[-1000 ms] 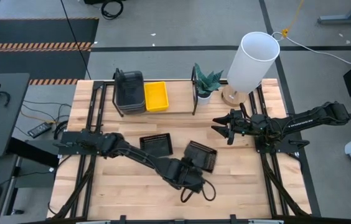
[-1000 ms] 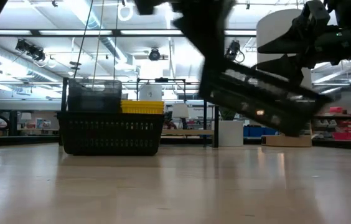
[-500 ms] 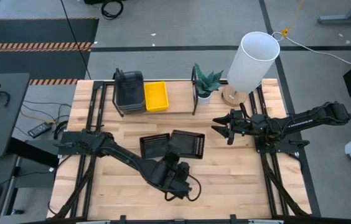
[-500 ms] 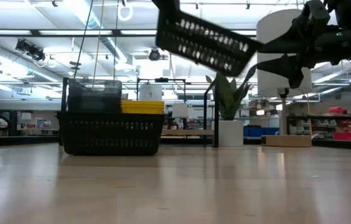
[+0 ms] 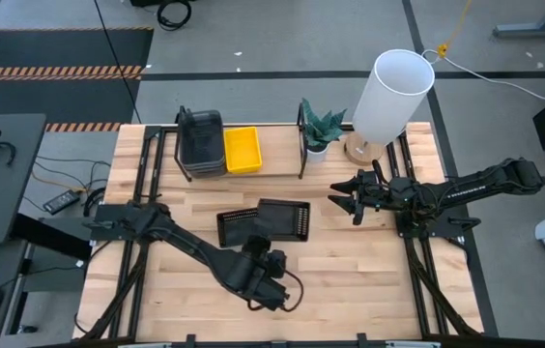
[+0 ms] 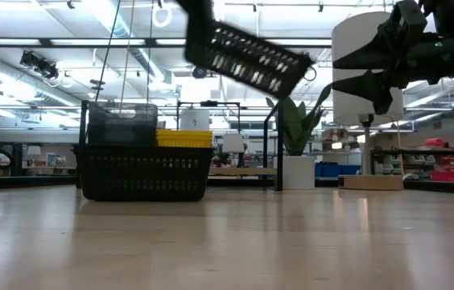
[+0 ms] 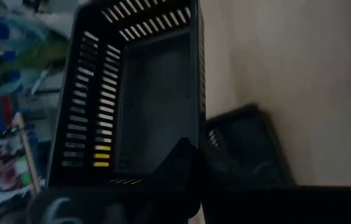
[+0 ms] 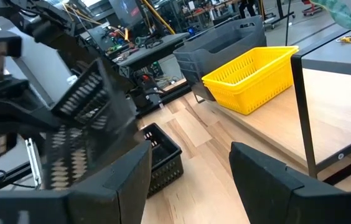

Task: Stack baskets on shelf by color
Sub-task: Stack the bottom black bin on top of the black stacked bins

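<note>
A black mesh basket [image 5: 282, 220] is held aloft and tilted by the left gripper [image 5: 271, 259], whose fingers are closed on its rim, above the middle of the bench [image 5: 369, 280]. A second black basket [image 5: 240, 227] is seen resting on the bench just beside it. On the shelf [image 5: 277, 155] at the far edge, grey baskets [image 5: 201, 140] are stacked beside a yellow basket [image 5: 243, 150]. The right gripper [image 5: 346, 201] is held spread and empty near the right edge.
</note>
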